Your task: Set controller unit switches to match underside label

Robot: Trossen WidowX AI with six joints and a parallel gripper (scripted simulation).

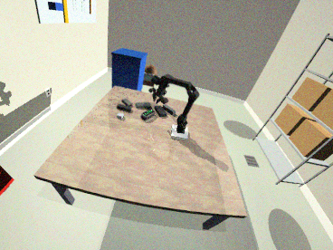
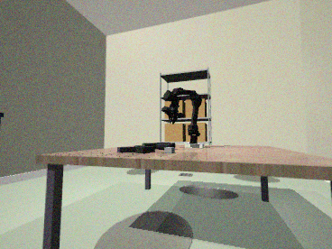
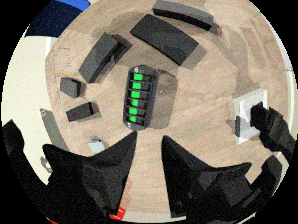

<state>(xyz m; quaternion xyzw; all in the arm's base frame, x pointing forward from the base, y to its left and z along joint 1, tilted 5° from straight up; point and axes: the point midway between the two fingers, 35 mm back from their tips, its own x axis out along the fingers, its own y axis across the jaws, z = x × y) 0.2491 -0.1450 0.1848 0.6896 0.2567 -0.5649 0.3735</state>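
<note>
- Judging the step in hand comes first: the controller unit (image 1: 147, 115) (image 3: 140, 98) sits top side up on the bench (image 1: 136, 158) (image 2: 216, 158) (image 3: 200, 110), its label out of sight, while the hand (image 1: 159, 100) (image 2: 172, 122) (image 3: 149, 137) hangs above, apart from it. This looks like a pause over the unit, either ahead of reading the label or ahead of pressing switches; which, I cannot tell.
- The hand has a modest gap between its fingertips and nothing in it.
- If the label is still unread, the next move calls for coming down, gripping the unit across its narrow width and tipping it up; if it is known, narrowed fingertips should press one rocker end at a time.
- The unit is a long block with rounded ends, dark grey, with six rockers in a row showing bright green patches.
- Around it lie plain dark blocks with crisp edges, among them a broad slab (image 1: 160, 110) (image 3: 164, 39) and a small pale cube (image 1: 120, 116) (image 2: 170, 150) (image 3: 96, 145).
- The bench has a mottled, pinkish-brown wood grain and a dark edge in the top view.
</note>
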